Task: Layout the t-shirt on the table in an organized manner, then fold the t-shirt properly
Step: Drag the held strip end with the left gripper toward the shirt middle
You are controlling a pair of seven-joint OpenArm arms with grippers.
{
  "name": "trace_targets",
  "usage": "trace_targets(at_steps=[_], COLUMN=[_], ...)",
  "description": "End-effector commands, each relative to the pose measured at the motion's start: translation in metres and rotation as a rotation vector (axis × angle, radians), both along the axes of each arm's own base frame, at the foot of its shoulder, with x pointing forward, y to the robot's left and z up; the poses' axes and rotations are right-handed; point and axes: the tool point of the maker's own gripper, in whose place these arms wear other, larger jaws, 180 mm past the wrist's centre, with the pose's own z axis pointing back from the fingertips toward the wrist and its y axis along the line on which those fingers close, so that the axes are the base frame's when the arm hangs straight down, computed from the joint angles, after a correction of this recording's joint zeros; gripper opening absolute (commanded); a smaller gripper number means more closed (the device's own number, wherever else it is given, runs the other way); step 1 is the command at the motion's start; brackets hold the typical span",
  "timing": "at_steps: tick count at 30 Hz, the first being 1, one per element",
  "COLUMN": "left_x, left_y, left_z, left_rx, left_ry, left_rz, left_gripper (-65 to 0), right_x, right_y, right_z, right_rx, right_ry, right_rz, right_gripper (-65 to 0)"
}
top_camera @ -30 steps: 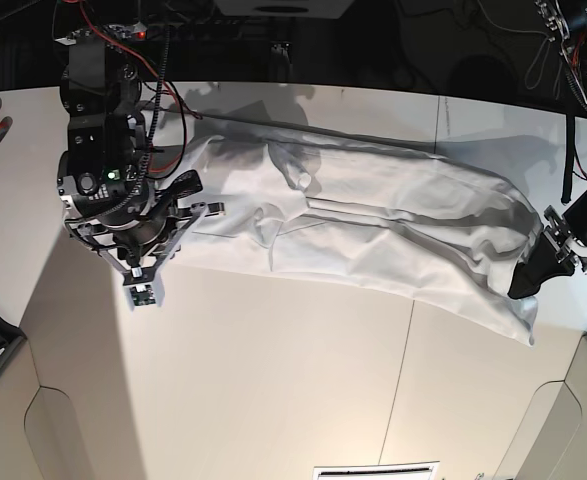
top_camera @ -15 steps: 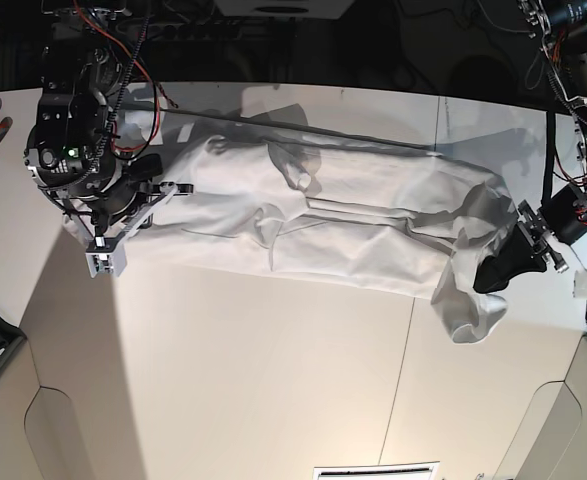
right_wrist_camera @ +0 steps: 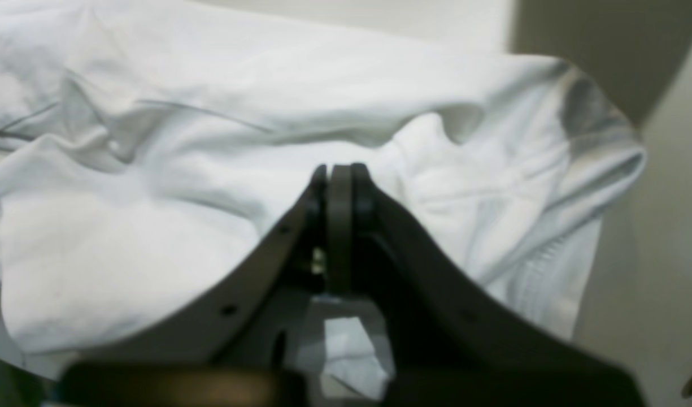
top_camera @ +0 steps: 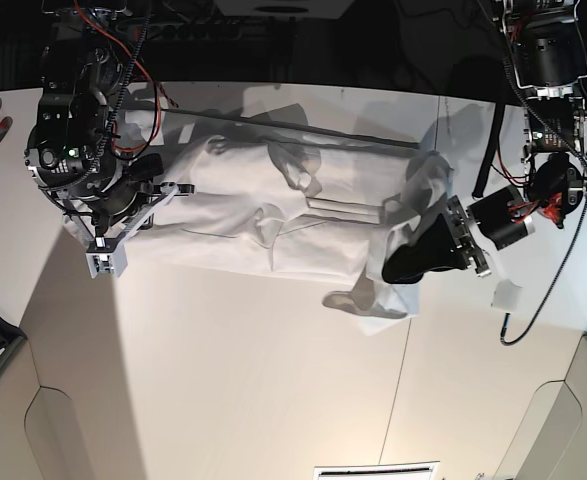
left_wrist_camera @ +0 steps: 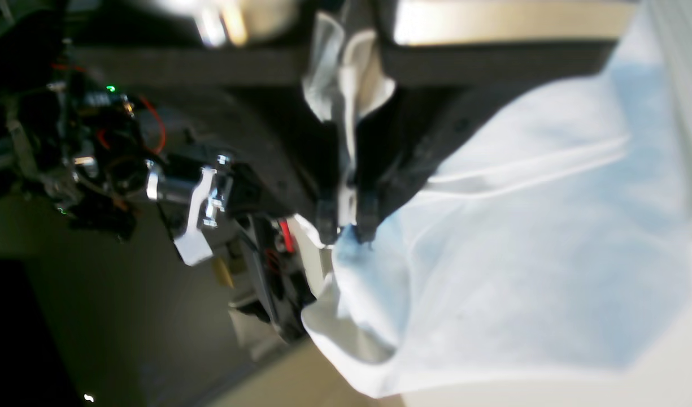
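1. The t-shirt (top_camera: 303,225) lies on the tabletop (top_camera: 273,380) in one long, wrinkly strip. Its long way runs from one hand across to the other.
2. The left hand (top_camera: 398,268) is pinching one end of the t-shirt. In the left wrist view a bit of white cloth sits between its two fingers (left_wrist_camera: 326,217), which are pressed close on it.
3. That end of the cloth is lifted and bunched. Some of it hangs down under the left hand onto the tabletop. The rest of the t-shirt stretches away from this hand toward the other arm.
4. The right hand (top_camera: 106,262) is pressed together. In the right wrist view its fingers meet with no gap, and I see no cloth between them.
5. The t-shirt's other end lies just in front of the right hand and spreads out past it. The hand hovers over the cloth.
6. The left hand is the one that has the t-shirt, so I think it does the next pull. The right hand is near the far end and could hold that end down.
7. There are no boxes or bowls here, so nothing is inside anything.
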Motion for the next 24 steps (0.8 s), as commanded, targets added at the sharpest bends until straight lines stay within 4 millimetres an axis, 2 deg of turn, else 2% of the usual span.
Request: trace_targets(at_steps=[1, 4, 12, 24], left_x=[0.008, 0.008, 0.006, 0.009], left_y=[-0.004, -0.023, -0.053, -0.056], left_z=[0.017, 0.018, -0.007, -0.015], left_rx=[-0.033, -0.067, 0.044, 0.103], left_ry=[-0.058, -0.061, -0.045, -0.056], left_rz=[0.001, -0.016, -0.056, -0.046], left_gripper=[-65.0, -65.0, -65.0, -65.0], right_x=[0.010, 0.010, 0.010, 0.011], right_y=[0.000, 0.000, 0.000, 0.004], right_z=[0.011, 0.011, 0.012, 0.013], right_rx=[0.002, 0.002, 0.003, 0.028], right_ry=[-0.051, -0.051, -0.057, -0.062], right_rz=[0.004, 0.004, 0.004, 0.009], right_gripper=[-65.0, -65.0, -65.0, -65.0])
